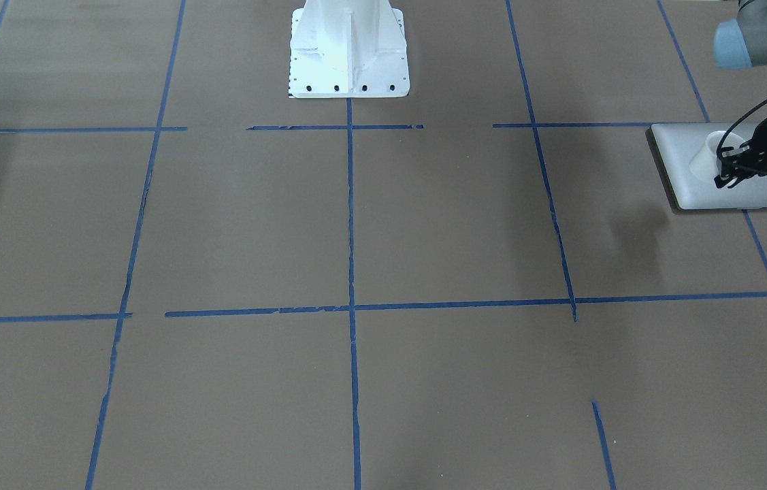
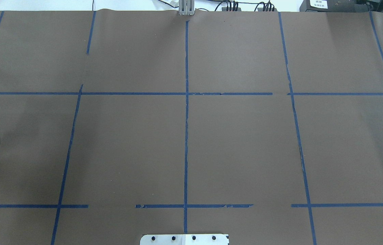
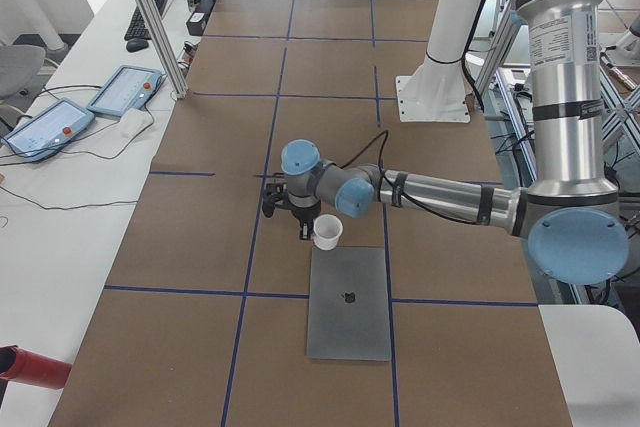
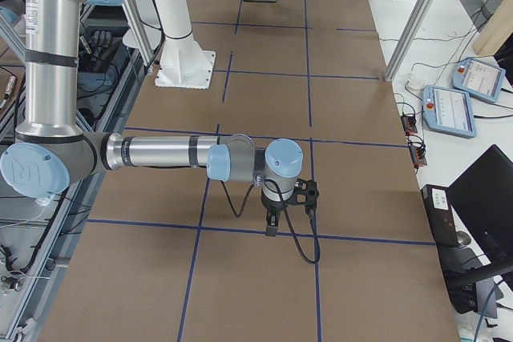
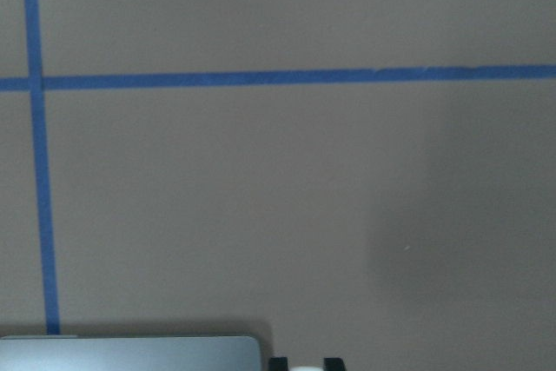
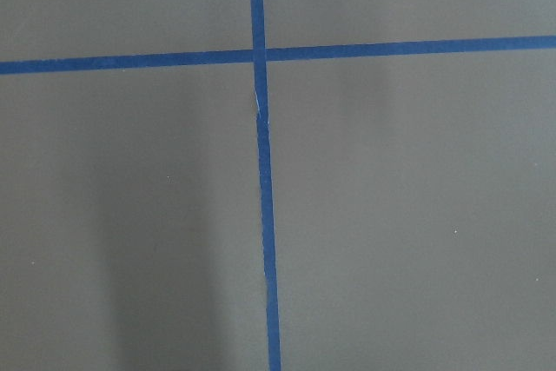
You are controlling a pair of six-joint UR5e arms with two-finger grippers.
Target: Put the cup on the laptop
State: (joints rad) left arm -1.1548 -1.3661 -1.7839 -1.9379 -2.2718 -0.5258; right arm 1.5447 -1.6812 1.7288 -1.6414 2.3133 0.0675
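Observation:
The silver-grey laptop [image 1: 716, 187] lies closed at the table's end on my left; its apple logo shows in the exterior left view [image 3: 349, 297]. The small white cup [image 1: 713, 153] is over the laptop's edge nearest the table's middle, and I cannot tell whether it rests on the lid. My left gripper [image 1: 730, 169] is shut on the cup. In the left wrist view its fingertips [image 5: 278, 363] flank a white sliver, next to the laptop's corner [image 5: 130, 352]. My right gripper [image 4: 288, 198] hangs low over bare table; I cannot tell whether it is open or shut.
The white robot pedestal [image 1: 349, 51] stands at the table's middle, on the robot's side. Blue tape lines [image 2: 186, 136] grid the brown table. Teach pendants [image 3: 125, 92] and a red object [image 3: 30, 367] lie on the side bench beyond the table.

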